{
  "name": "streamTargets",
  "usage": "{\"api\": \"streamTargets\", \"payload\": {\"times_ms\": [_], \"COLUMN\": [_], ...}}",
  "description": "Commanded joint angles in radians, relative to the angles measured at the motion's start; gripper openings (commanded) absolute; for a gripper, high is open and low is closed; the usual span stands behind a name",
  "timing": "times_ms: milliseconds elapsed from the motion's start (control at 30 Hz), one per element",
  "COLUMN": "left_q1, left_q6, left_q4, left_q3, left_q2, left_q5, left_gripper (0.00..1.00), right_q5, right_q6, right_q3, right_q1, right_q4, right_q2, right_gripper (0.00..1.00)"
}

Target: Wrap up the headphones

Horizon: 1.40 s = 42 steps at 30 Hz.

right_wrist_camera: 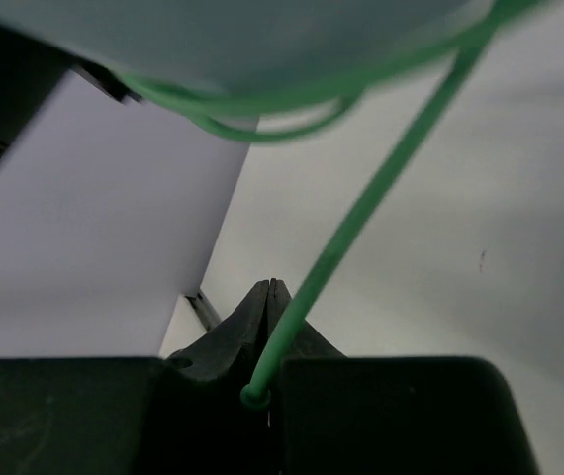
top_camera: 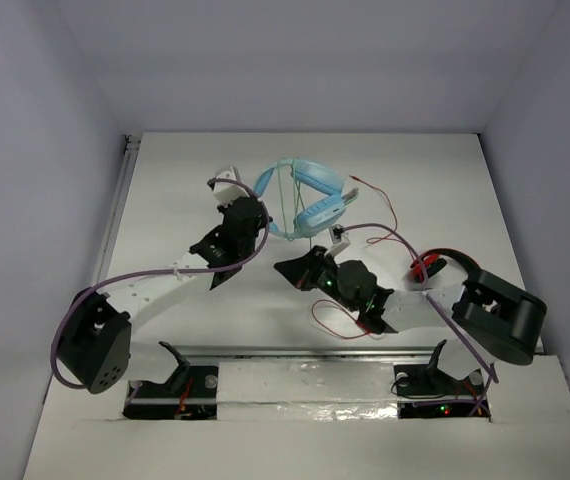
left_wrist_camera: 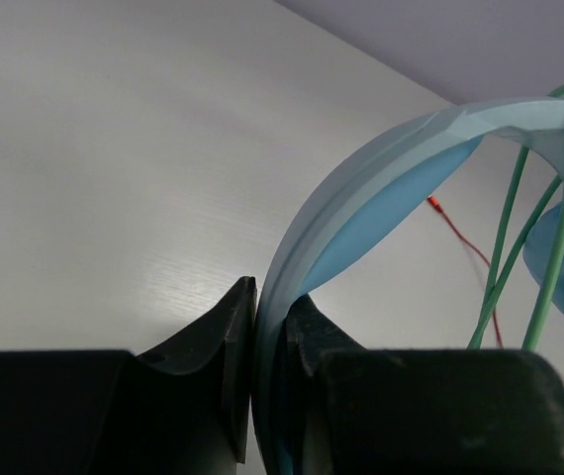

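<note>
Couple of loops on and clearly not done, that's my read. From the top view the headphones (top_camera: 321,209) are toward the back middle of the table (top_camera: 165,210), between my two arms; my left gripper (top_camera: 253,196) is at the left end of the headband (top_camera: 290,163), my right gripper (top_camera: 303,264) sits just on the near side of them; the thin green cable (top_camera: 286,200) crosses the open arch of the band, so some winding is on; the red headphones (top_camera: 431,265) lie over by my right arm with their red cable (top_camera: 377,205) trailing, not my business.

Left wrist view: left jaws are clamped on the pale blue headband (left_wrist_camera: 361,188), the band squeezed flat between them; the cable (left_wrist_camera: 519,237) shows as several strands going up over the band on the right side.

Right wrist view: right jaws are together, and the cable (right_wrist_camera: 361,218) comes out of the seam between them and runs taut up to the loops under a blurry blue shape overhead; looks pinched to me.

What's left, I reckon: more turns round the band, then securing the end; how much cable is spare I can't tell, since no plug is in view.
</note>
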Motion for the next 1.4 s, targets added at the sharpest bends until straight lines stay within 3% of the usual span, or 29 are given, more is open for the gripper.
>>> {"api": "streamTargets", "payload": {"times_ms": [0, 167, 367, 567, 933, 1200, 1367], "left_q1": [0.013, 0.003, -0.084, -0.133, -0.144, -0.144, -0.144], "left_q6": [-0.047, -0.090, -0.148, -0.182, -0.156, -0.113, -0.105], "left_q4": [0.202, 0.170, 0.125, 0.102, 0.047, 0.085, 0.094], "left_q3": [-0.049, -0.164, -0.265, -0.340, -0.316, -0.311, -0.323], "left_q2": [-0.075, -0.089, -0.095, -0.114, 0.004, 0.089, 0.074], "left_q5": [-0.093, -0.078, -0.073, -0.081, -0.083, -0.037, -0.012], "left_gripper": [0.00, 0.00, 0.00, 0.00, 0.00, 0.00, 0.00], "right_q5": [0.020, -0.058, -0.022, 0.021, 0.069, 0.165, 0.247], "right_q6": [-0.022, 0.033, 0.099, 0.206, 0.324, 0.278, 0.214], "right_q3": [0.039, 0.062, 0.134, 0.140, 0.136, 0.117, 0.146], "right_q1": [0.023, 0.023, 0.023, 0.023, 0.023, 0.023, 0.023], "right_q4": [0.024, 0.010, -0.068, 0.005, -0.030, -0.146, -0.255], "right_q2": [-0.101, -0.119, -0.078, 0.006, 0.089, 0.019, 0.003], "right_gripper": [0.00, 0.00, 0.02, 0.08, 0.44, 0.52, 0.52]}}
